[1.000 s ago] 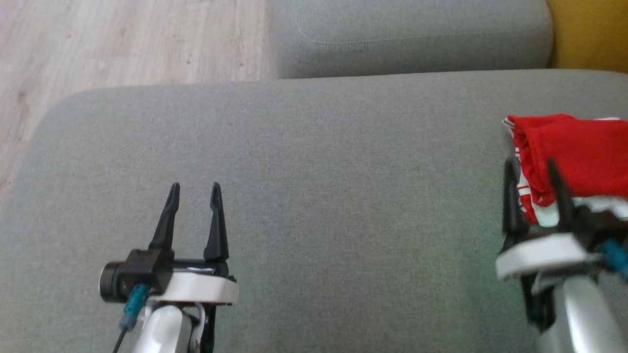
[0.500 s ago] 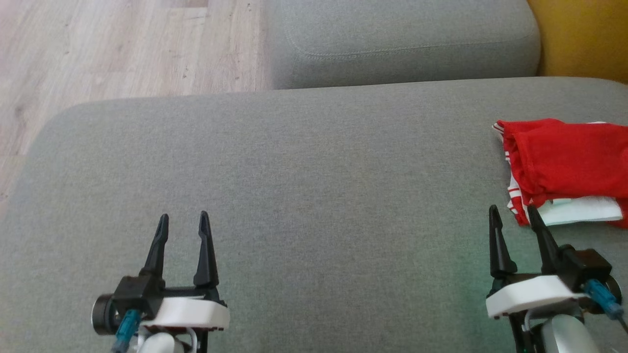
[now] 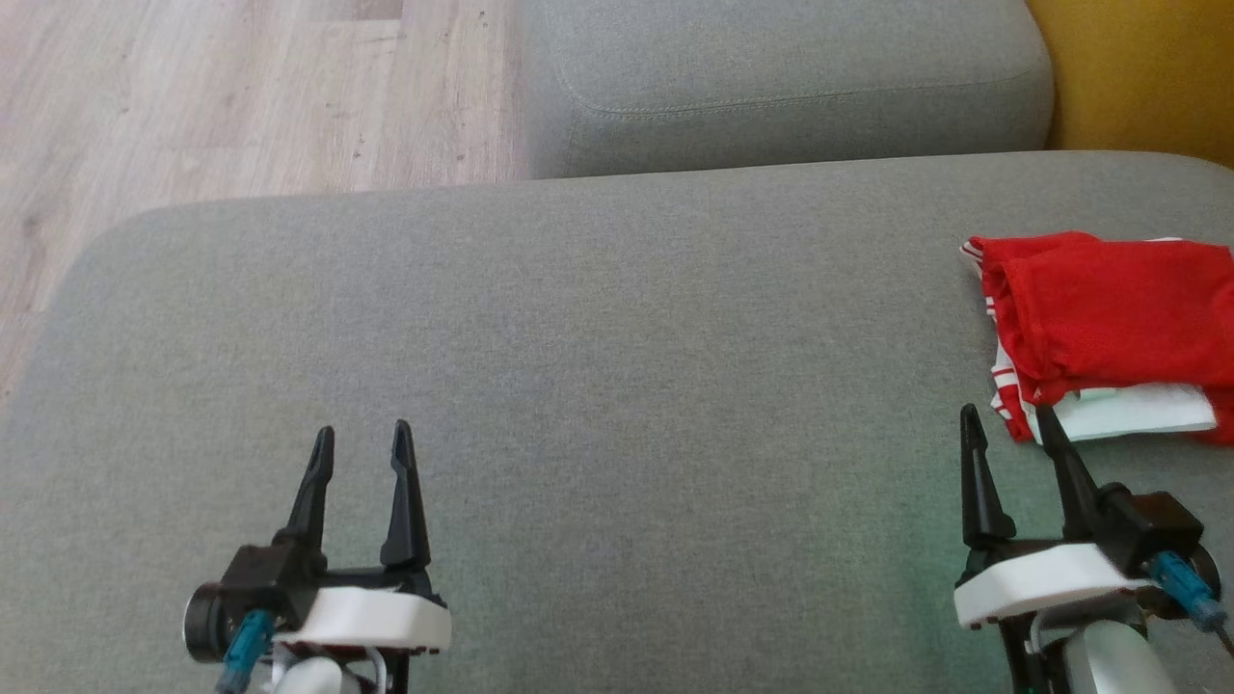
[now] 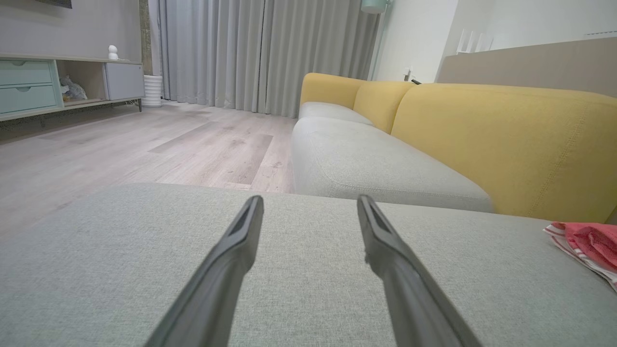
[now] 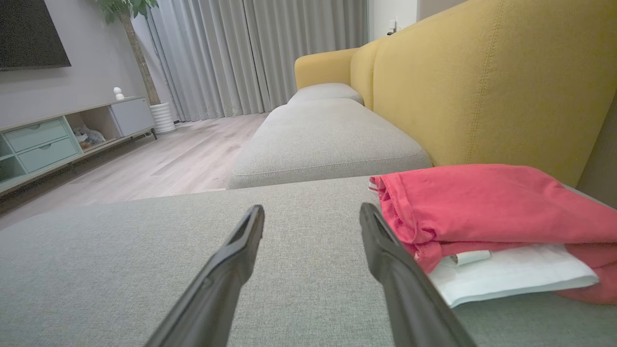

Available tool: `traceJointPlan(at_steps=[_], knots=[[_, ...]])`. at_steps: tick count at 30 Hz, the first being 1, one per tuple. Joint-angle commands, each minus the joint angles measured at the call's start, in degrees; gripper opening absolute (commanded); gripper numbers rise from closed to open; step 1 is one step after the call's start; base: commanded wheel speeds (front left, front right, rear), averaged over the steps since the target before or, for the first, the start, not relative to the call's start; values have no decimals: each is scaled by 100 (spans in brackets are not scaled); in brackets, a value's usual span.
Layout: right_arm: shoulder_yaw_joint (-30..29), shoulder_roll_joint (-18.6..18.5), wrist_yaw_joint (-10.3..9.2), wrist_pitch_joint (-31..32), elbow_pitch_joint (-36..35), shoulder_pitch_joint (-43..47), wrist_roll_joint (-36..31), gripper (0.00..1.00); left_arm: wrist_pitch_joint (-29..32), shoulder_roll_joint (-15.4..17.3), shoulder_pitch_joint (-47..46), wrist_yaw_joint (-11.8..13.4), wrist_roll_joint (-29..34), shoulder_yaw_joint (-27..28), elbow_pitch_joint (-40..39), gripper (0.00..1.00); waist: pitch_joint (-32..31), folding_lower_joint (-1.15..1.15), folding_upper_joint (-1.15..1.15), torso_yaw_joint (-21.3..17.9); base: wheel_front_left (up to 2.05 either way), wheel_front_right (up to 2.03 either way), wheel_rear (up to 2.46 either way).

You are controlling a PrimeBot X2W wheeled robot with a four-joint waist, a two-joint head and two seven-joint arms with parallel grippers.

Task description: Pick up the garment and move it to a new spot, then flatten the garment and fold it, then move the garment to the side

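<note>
The garment [image 3: 1109, 318] is a folded red and white piece lying at the right side of the grey sofa seat [image 3: 617, 366]. In the right wrist view the garment [image 5: 487, 217] lies just right of my fingers, red folds on top and white cloth beneath. At the lower right of the head view my right gripper [image 3: 1007, 422] stands open and empty, its fingertips just short of the garment's near edge. My left gripper [image 3: 362, 439] is open and empty at the lower left, far from the cloth. The left wrist view catches the garment [image 4: 585, 243] at its right edge.
A second grey seat cushion [image 3: 781, 82] lies beyond the seat I work on. The yellow sofa back [image 5: 487, 82] rises behind the garment on the right. Wooden floor [image 3: 222, 96] lies past the seat's left and far edges. A low cabinet [image 4: 53, 82] stands across the room.
My right gripper has drawn back from over the garment's near edge to the lower right, leaving the cloth on the seat. My left gripper moved down toward me. The camera shifted slightly.
</note>
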Motion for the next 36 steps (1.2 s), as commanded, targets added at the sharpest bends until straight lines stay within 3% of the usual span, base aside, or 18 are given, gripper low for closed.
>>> traceJointPlan(at_steps=[1,17,28,29,36], knots=[[162,-27,-5,-77,-194,-130,45,100,-55,22,-155,-7,-54,199,-176,100,0,0,0,-2,0,0,0],[191,-27,-5,-77,-164,-127,16,100,-55,22,-144,23,-137,263,-133,100,-2,0,0,-47,0,0,0],[166,-27,-5,-77,-176,-143,7,100,-55,22,-144,3,-595,285,-74,100,17,0,0,-79,0,0,0],[33,0,0,1,9,7,2,0,0,-1,0,15,-603,70,96,0,18,0,0,-80,0,0,0],[6,7,0,80,370,118,211,0,85,-4,118,-8,-790,98,439,0,20,0,0,-87,0,0,0]])
